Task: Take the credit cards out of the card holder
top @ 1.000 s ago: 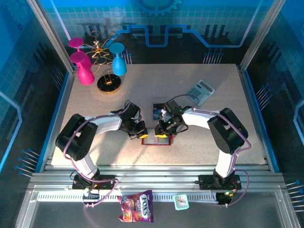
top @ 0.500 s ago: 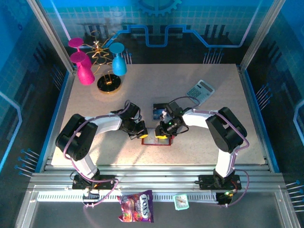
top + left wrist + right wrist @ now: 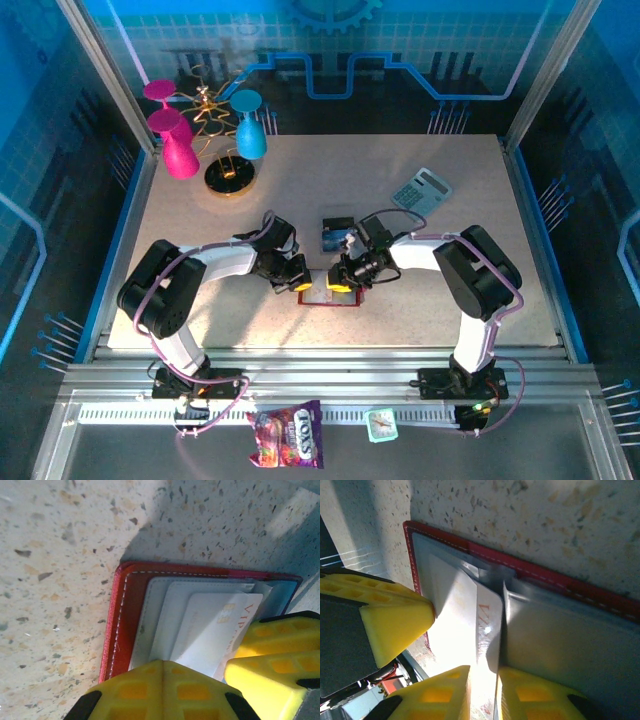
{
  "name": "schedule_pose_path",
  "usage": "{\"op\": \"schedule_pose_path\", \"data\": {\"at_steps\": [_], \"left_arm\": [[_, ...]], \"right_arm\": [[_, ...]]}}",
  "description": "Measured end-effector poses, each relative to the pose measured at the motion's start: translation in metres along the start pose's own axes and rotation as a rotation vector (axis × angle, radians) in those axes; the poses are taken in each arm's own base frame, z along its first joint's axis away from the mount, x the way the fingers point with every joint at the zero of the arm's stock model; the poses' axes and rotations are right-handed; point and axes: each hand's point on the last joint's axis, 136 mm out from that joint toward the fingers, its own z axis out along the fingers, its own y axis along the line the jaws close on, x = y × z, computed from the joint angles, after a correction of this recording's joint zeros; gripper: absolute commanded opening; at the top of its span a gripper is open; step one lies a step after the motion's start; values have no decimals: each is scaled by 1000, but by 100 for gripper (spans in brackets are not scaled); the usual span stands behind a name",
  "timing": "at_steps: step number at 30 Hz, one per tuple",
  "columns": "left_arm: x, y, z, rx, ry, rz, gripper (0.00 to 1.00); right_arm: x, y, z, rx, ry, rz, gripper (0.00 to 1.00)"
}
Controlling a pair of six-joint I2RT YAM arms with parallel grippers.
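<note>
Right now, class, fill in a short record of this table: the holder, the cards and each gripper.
card holder: red, lying open on the table
white card: marked VIP, sticking out of the holder
blue card: on the table beyond the holder
left gripper: shut, over the holder's near edge
right gripper: closing on the white card's edge

I see a speckled beige table boxed in by blue gridded walls and grey metal posts, brightly lit.
</note>
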Motion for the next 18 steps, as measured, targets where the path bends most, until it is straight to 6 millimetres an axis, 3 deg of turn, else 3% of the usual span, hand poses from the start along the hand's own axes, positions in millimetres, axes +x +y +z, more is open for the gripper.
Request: {"op": "schedule_pose_path", "data": {"at_steps": [6,18], "left_arm": [[0,0,0,-1,0,-1,6],[0,1,0,-2,1,-1,7]], "right_arm": [[0,-3,-1,-11,-6,8,14],[-2,-2,-10,-23,-26,7,13]]}}
